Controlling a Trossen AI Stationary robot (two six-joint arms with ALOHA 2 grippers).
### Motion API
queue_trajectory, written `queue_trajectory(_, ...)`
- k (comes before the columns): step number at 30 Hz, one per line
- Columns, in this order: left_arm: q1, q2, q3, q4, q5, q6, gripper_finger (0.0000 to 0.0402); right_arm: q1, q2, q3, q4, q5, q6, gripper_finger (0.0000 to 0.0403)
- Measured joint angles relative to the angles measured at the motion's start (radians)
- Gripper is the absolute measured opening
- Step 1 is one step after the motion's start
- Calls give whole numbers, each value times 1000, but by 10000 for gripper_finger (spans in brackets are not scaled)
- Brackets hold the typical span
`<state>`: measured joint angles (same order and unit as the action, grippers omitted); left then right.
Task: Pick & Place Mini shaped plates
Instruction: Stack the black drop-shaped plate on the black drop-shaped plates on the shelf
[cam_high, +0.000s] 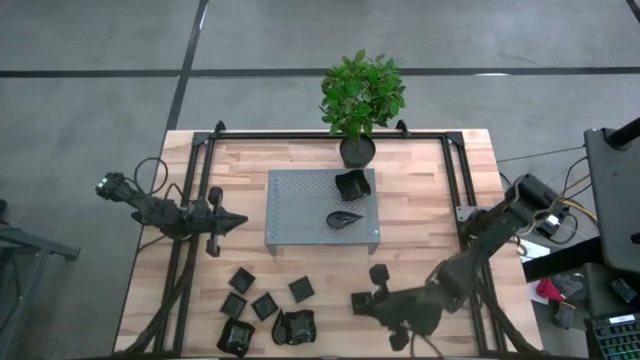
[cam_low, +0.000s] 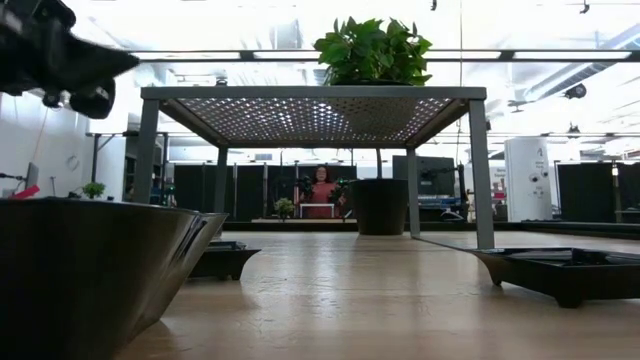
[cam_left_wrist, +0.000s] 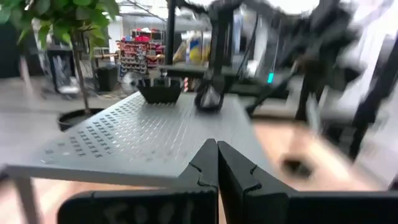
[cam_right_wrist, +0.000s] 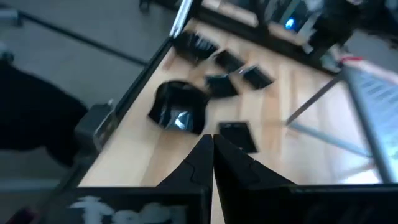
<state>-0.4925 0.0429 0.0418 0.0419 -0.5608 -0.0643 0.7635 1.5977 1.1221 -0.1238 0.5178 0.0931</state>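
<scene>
Black dish (cam_low: 90, 270) looms nearest, seemingly near the table's (cam_high: 420, 255) edge.

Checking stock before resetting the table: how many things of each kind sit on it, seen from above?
Small black shaped plates: about 11 (some overlap)
Grey perforated metal platform: 1
Green potted plant: 1
Total: about 13

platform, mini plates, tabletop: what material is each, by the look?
Platform: probably painted or powder-coated sheet metal, matte grey, with regular punched holes and thin straight legs.
Mini plates: likely moulded plastic, possibly glazed ceramic; black, with glossy highlights in the right wrist view.
Tabletop: wood, butcher-block style, with pale jointed strips and visible grain, satin finish.
</scene>
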Motion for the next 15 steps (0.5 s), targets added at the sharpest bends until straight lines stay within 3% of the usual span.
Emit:
queue_trajectory(3,0,0,0,95,-7,-184,0,-6,-61,-65,68,1,-38,8)
queue_trajectory(15,-7,59,1,326,22,-482,0,-12,-252,-150,102,-1,-171,8)
